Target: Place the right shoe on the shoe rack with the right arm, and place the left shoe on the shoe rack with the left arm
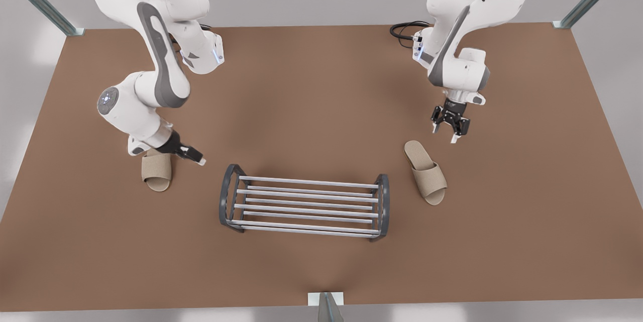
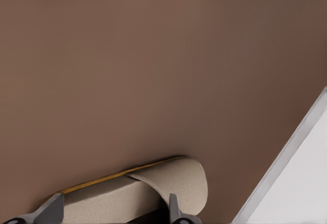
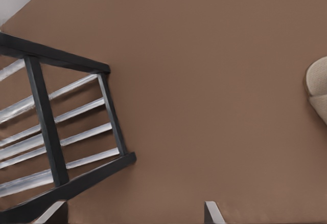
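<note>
progress: nothing placed, shoe rack (image 1: 306, 183) bare | left shoe (image 1: 426, 174): on table (image 1: 311, 86), just off rack's end on the front view's right, close under left gripper (image 1: 445, 133), fingers spread, empty | right shoe (image 1: 156, 171): off other end, just beside low right gripper (image 1: 193, 156), spread, empty | left: both grasps, both placements

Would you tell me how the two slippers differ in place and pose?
The left slipper lies at the front view's right of the rack, the right slipper at its left. The right slipper lies straight in that view; the left slipper slants. The open right gripper is low beside the right slipper; the open left gripper hovers above the left slipper. Both are beige, open-toed and off the rack.
</note>
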Robot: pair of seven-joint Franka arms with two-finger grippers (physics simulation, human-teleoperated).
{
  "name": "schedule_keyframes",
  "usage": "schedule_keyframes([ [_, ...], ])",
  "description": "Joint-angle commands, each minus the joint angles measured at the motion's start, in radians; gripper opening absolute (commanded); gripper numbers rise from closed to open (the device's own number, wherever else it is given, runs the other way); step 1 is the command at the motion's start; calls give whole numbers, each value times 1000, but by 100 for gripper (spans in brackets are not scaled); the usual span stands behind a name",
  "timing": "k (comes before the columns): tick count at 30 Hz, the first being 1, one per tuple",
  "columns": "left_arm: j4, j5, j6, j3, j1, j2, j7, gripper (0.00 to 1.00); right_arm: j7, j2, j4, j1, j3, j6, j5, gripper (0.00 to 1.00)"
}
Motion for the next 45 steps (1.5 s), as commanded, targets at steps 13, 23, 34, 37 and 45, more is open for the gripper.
schedule_keyframes([
  [13,-36,-919,-195,-66,-178,11,1443,100,-2171,-125,-181,-126,30,394,1263,100],
  [23,66,-978,-194,-65,-126,99,990,100,-2487,-190,-305,-214,30,456,1548,100],
  [34,131,-994,-208,-54,-81,165,631,100,-2524,114,-382,-401,-72,-264,1572,100],
  [37,175,-994,-206,-53,-64,180,633,100,-2525,114,-382,-399,-72,-259,1588,100],
  [45,267,-990,-202,-51,-21,277,642,100,-2533,197,-366,-401,-74,-285,1645,100],
])
